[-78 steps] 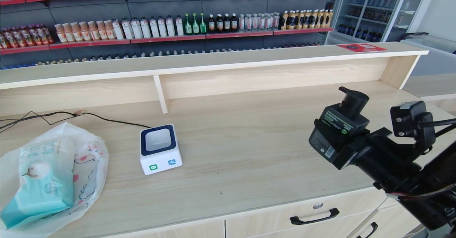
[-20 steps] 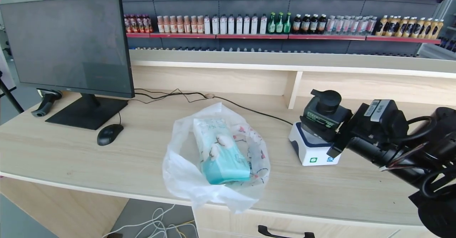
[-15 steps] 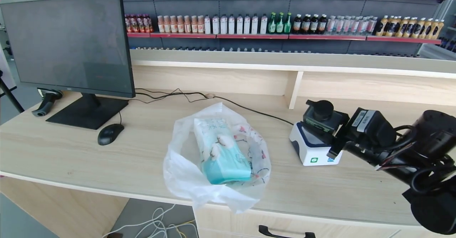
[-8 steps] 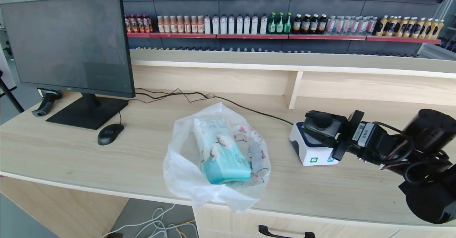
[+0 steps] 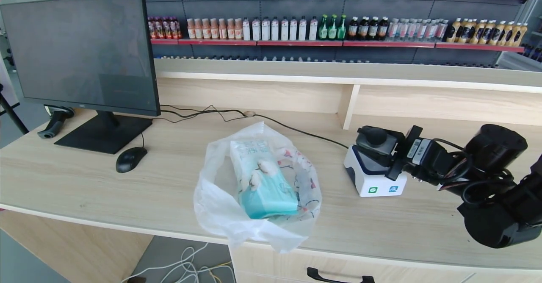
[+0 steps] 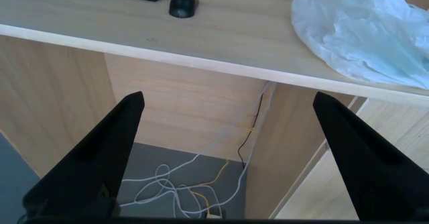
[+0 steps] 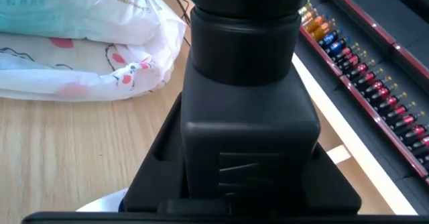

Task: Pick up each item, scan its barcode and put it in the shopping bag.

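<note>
**Black bottle over the scanner, bag comes next**

My right fingers [image 5: 394,169] are clamped on the black pump bottle [image 5: 374,141], which is tipped just over the scanner [image 5: 372,182] window. I judge we are mid-scan. Next I would carry it toward 9 o'clock and lower it into the shopping bag [image 5: 220,209], beside the tissue pack [image 5: 262,181]. The bottle is hard, boxy plastic with a round cap. The bag is thin, crinkly film, and I expect its slack mouth could fold shut. My left fingers [image 6: 100,157] gape wide and empty, high off the table [image 5: 127,194] edge.

Dark monitor [image 5: 82,52] and black mouse [image 5: 130,159] on the wooden counter [image 5: 84,190], bottle-lined shelves [image 5: 296,29] behind.
</note>
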Motion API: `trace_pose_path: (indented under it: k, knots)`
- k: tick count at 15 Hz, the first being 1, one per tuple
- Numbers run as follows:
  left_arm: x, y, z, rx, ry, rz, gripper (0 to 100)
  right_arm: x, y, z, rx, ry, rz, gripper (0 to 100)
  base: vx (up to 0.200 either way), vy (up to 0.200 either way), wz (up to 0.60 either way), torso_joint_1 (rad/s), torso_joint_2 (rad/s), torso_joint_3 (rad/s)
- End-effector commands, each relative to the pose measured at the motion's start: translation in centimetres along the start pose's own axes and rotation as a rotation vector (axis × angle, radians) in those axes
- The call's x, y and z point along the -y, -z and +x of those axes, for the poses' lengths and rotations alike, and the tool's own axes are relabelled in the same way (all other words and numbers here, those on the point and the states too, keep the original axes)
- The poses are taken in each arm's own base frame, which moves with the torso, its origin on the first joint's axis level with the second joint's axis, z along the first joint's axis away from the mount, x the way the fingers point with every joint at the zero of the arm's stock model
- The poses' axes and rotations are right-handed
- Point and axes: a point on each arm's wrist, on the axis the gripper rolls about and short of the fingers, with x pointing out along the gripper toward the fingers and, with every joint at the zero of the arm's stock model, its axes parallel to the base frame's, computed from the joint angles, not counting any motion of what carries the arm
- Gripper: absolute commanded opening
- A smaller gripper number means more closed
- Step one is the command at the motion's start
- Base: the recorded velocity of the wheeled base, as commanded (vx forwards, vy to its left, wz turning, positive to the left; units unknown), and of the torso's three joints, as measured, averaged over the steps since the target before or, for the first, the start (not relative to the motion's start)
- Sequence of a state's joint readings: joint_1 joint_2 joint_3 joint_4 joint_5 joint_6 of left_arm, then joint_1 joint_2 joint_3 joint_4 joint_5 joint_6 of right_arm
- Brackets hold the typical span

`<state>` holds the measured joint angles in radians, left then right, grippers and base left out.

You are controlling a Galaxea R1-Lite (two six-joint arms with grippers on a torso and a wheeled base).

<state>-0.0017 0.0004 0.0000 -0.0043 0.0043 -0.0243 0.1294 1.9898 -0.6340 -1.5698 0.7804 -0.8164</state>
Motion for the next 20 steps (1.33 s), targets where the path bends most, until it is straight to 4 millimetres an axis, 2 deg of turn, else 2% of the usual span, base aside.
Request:
trace_pose_path:
  k: [1,3,10,20]
  knots:
    - [0.0,0.0,0.0,0.001,0.0,0.0,100,0.6,1.1,-0.6,-0.033,0.022,-0.03,0,0.0,0.0,0.0,0.0,0.0,0.0]
    - [0.0,0.0,0.0,0.001,0.0,0.0,100,1.3,1.7,-1.3,-0.043,0.032,-0.05,0,0.0,0.0,0.0,0.0,0.0,0.0]
    - [0.0,0.0,0.0,0.001,0.0,0.001,100,0.6,2.4,-1.5,-0.047,0.003,-0.03,0,0.0,0.0,0.0,0.0,0.0,0.0]
    - [0.0,0.0,0.0,0.002,0.0,0.001,100,1.0,2.0,-1.6,-0.049,0.017,-0.035,0,0.0,0.0,0.0,0.0,0.0,0.0]
